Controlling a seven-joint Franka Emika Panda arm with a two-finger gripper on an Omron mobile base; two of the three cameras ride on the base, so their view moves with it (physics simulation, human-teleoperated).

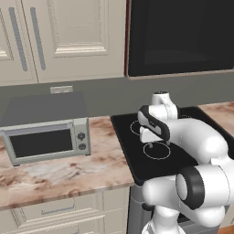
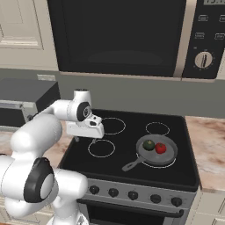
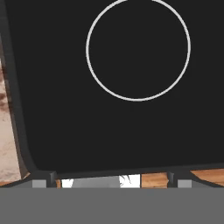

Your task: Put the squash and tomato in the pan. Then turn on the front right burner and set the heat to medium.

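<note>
Fingers: my two fingertips (image 3: 43,178) stand spread wide apart at the bottom of the hand view, with nothing between them; ahead of them I see bare black glass.
Gripper: I have the gripper (image 2: 85,139) hanging over the left side of the stovetop (image 2: 127,162), just above the front left burner ring (image 2: 101,148), empty.
Toaster oven: far left on the marble counter (image 1: 68,173), I see a grey toaster oven (image 1: 45,141), well apart from my arm.
Front left ring: in the hand view, I read the white circle (image 3: 138,49) as this ring, lying ahead of the fingertips.
Pan: I see the pan (image 2: 169,154) on the front right burner, its handle pointing toward the front left.
Squash: the squash (image 2: 149,144) lies inside the pan, on its left half.
Tomato: the tomato (image 2: 161,148) lies inside the pan too, just right of the squash, close beside it; I cannot tell whether they touch.
Knobs: I count a row of dark knobs (image 2: 134,194) along the stove's front panel, below the glass.
Microwave: overhead, to the right, I see a dark microwave (image 2: 118,35) with a dial (image 2: 203,59).
</note>
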